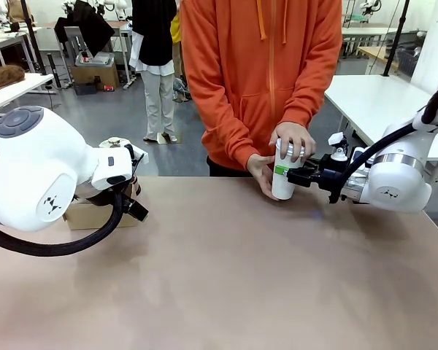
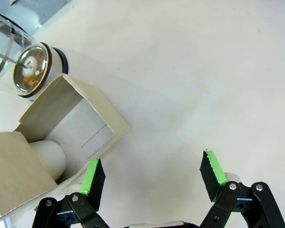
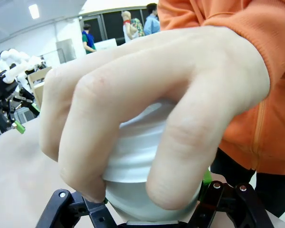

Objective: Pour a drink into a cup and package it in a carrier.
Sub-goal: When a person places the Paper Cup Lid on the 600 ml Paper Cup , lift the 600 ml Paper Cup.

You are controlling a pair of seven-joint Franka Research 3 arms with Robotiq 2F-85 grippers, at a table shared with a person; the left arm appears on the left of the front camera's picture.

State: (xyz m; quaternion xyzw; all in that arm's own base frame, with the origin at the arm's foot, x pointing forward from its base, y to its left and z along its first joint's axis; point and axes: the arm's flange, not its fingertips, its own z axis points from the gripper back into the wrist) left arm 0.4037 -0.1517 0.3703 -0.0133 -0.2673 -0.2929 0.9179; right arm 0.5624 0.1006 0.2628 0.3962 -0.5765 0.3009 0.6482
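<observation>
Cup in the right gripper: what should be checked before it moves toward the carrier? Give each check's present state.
1. Grip of the right gripper on the cup: ok, shut on it.
2. Cup standing upright: ok.
3. Seating of the lid: cannot tell, the person's hand covers it.
4. Hand off the cup: not ok, it sits on top.
5. Free pocket in the carrier: ok, one is empty.
6. State of the left gripper: ok, open, holding nothing.

Matt brown cardboard carrier (image 2: pixel 102 104), smooth white paper cup (image 1: pixel 282 186) — clear glossy glass pitcher (image 2: pixel 31 71).
</observation>
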